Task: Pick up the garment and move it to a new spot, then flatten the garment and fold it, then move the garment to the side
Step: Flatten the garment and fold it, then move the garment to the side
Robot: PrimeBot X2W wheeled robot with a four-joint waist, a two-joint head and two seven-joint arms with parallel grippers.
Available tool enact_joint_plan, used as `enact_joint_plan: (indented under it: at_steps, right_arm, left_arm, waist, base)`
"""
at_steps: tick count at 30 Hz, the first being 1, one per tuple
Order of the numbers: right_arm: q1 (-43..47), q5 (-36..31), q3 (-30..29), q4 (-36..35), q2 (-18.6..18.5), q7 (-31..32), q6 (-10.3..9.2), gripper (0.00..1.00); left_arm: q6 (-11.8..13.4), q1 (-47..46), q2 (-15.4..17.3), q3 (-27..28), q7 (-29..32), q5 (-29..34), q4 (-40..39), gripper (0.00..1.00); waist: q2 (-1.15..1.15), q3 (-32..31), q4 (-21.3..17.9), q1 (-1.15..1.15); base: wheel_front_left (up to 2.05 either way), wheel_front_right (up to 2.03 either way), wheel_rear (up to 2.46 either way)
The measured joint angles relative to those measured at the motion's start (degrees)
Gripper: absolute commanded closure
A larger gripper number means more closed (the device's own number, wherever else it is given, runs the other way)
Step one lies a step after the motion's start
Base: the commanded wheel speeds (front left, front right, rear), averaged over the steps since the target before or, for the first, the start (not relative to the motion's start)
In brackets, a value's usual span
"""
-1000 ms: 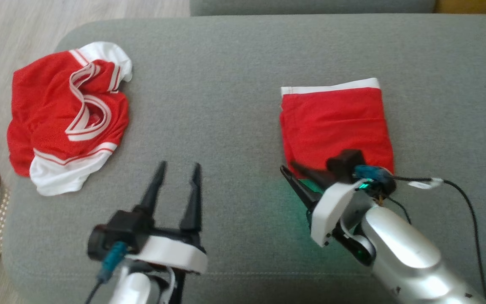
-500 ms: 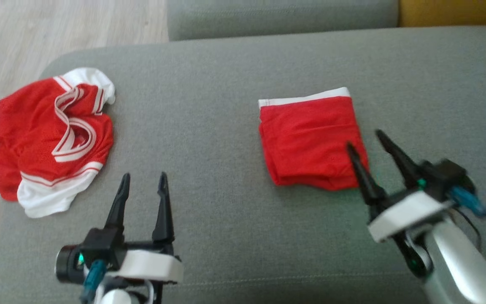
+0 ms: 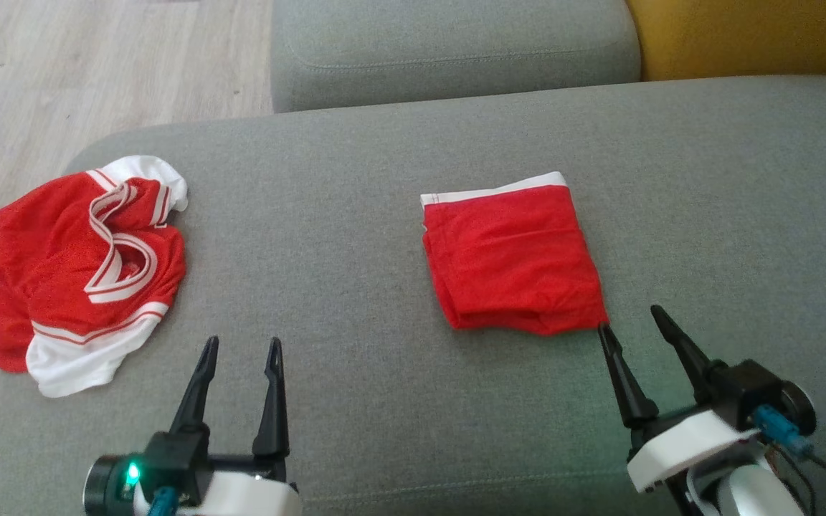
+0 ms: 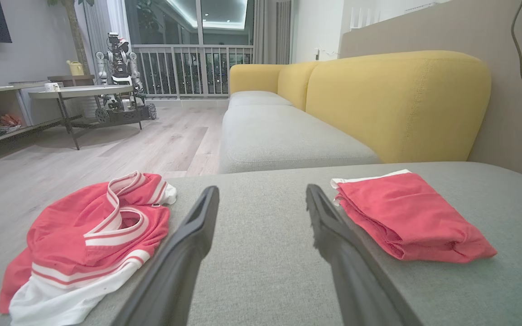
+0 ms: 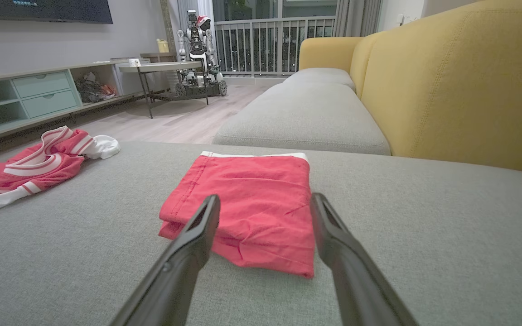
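A folded red garment (image 3: 512,261) with a white waistband lies flat on the grey sofa cushion (image 3: 355,215), right of centre; it also shows as a neat red block (image 4: 413,217) in the left wrist view and a red square (image 5: 252,199) in the right wrist view. My right gripper (image 3: 632,319) hovers open just off the garment's near right corner, apart from it, nothing between its fingers. My left gripper (image 3: 242,344) stands open and empty over bare cushion at the lower left. A crumpled red-and-white jersey (image 3: 83,269) lies at the cushion's left end.
Another grey seat cushion (image 3: 449,46) and a yellow sofa back (image 3: 743,36) lie beyond. Wooden floor (image 3: 97,64) runs past the cushion's left edge. In the wrist views a table (image 4: 75,93) and a parked robot (image 4: 118,72) stand far across the room.
My right gripper has let go of the folded garment's near edge, opened and drawn back toward me. The left gripper has pulled back a little. The head camera has tilted up.
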Motion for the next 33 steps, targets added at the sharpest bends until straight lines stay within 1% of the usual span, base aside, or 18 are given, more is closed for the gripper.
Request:
enact_joint_plan:
  at_steps: [4,13,18,21,23,26,30,33]
  right_arm:
    - [1.01,-0.05,0.07,0.66,0.35,0.0,0.0,0.0]
    - [1.02,-0.05,0.3,1.45,0.73,0.0,0.0,0.0]
    - [0.88,0.78,0.7,4.0,0.73,0.0,0.0,0.0]
    - [-0.01,2.0,1.86,7.58,0.33,0.0,0.0,0.0]
    - [-1.82,3.01,3.88,11.25,-0.24,0.0,0.0,0.0]
    - [-7.33,5.83,4.52,15.03,-1.16,0.01,0.0,0.0]
    - [-17.55,9.21,2.88,20.38,-3.75,0.0,0.0,0.0]
    - [-23.35,11.05,1.11,25.14,-5.68,0.32,0.0,0.0]
  left_arm:
    - [-0.47,1.1,0.01,0.21,0.0,0.19,0.02,0.0]
    - [-0.54,1.12,0.0,0.33,0.0,0.84,-0.04,0.0]
    - [-0.54,1.12,0.0,-0.09,-0.01,1.34,-0.33,0.0]
    - [-0.55,1.09,0.0,-0.42,0.0,1.34,-0.44,0.0]
    - [-0.68,0.94,0.0,-0.58,0.0,1.32,-1.49,0.0]
    - [-1.03,-0.46,0.0,-1.37,0.0,1.31,-3.08,0.0]
    - [-1.08,-3.46,-0.01,-2.7,-0.01,1.26,-3.87,0.0]
    - [-1.56,-5.16,0.0,-3.7,-0.01,1.26,-3.88,0.0]
  waist:
    - [0.0,-0.23,-0.01,0.0]
    - [0.0,0.09,0.29,0.0]
    - [0.0,0.6,0.62,0.0]
    - [0.0,1.31,1.04,0.0]
    - [0.0,2.1,1.27,0.0]
    - [0.0,4.05,1.76,0.0]
    - [0.0,6.98,2.82,0.0]
    - [0.0,9.04,3.94,0.0]
  base:
    - [0.0,0.0,0.0]
    - [0.0,0.0,0.0]
    - [0.0,0.0,0.0]
    - [0.0,0.0,0.0]
    - [0.0,0.0,0.0]
    - [0.0,0.0,0.0]
    - [0.0,0.0,0.0]
    - [0.0,0.0,0.0]
